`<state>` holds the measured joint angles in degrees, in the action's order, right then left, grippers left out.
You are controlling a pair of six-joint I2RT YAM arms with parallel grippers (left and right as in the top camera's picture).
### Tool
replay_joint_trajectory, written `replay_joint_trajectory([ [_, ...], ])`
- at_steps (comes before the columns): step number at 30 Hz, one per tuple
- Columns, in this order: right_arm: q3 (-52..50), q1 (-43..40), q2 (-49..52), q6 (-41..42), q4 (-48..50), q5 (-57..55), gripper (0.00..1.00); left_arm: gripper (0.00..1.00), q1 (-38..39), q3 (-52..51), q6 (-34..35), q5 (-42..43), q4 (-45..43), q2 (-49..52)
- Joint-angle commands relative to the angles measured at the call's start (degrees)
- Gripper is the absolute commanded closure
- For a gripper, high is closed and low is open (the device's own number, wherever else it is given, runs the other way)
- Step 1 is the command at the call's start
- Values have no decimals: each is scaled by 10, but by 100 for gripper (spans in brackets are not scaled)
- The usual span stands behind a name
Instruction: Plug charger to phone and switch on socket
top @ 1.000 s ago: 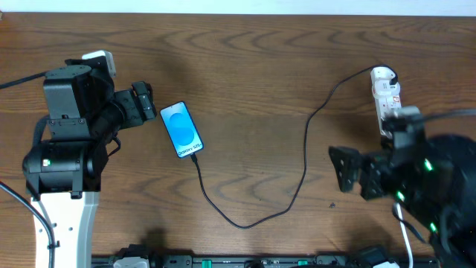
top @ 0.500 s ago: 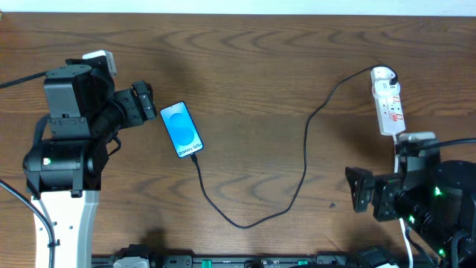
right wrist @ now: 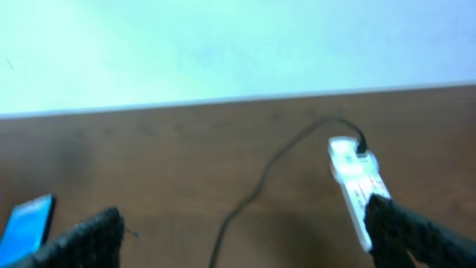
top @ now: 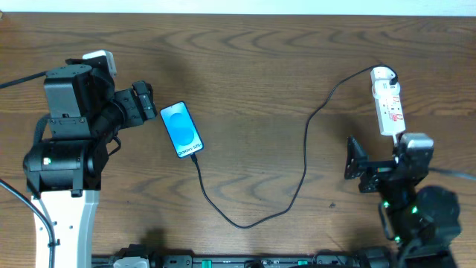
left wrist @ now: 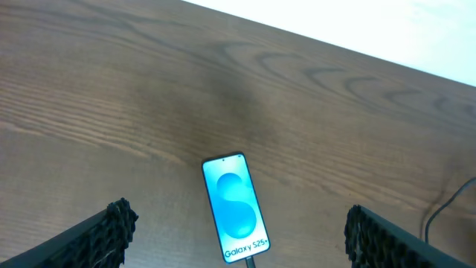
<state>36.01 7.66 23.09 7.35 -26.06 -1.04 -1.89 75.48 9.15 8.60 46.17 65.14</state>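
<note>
**Status: both grippers released, charger joined to phone and socket**

1. Left gripper [top: 146, 102]: fingers spread wide, holding nothing. It hovers just beside the phone [top: 182, 129], on the side toward the table's left edge, not touching it. In the left wrist view the two fingertips [left wrist: 111, 227] stand well to either side of the phone.
2. Phone: lies flat, screen up, in the left half of the table [top: 260, 67], about midway between the far and near edges. The screen is lit blue and white, with "Galaxy S25+" legible.
3. Charger [top: 305, 160]: its connector tip meets the phone's near end. The cable runs toward the near edge, curves right, then climbs to the socket [top: 387, 100], where its black plug sits at the rounded end.
4. Socket: lies near the far right corner, lengthwise along the right edge. Switch position cannot be determined.
5. Right gripper [top: 352, 158]: fingers spread wide, empty, near the socket's near end, apart from it.
</note>
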Motion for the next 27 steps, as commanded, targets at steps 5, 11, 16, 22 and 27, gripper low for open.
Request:
replay_joint_trajectory([
  [5,-209,-12,-134,-23,157,28,1,9,-3,2,1,-7,1,1],
  [11,-304,-12,-207,-23,196,36,1,9,-3,2,1,-7,1,1],
  [16,-344,-12,-228,-22,197,37,1,9,-3,2,1,-7,1,1],
  [22,-353,-12,-228,-21,211,44,1,9,-3,2,1,-7,1,1],
  [27,-357,-12,-228,-21,220,44,1,9,-3,2,1,-7,1,1],
])
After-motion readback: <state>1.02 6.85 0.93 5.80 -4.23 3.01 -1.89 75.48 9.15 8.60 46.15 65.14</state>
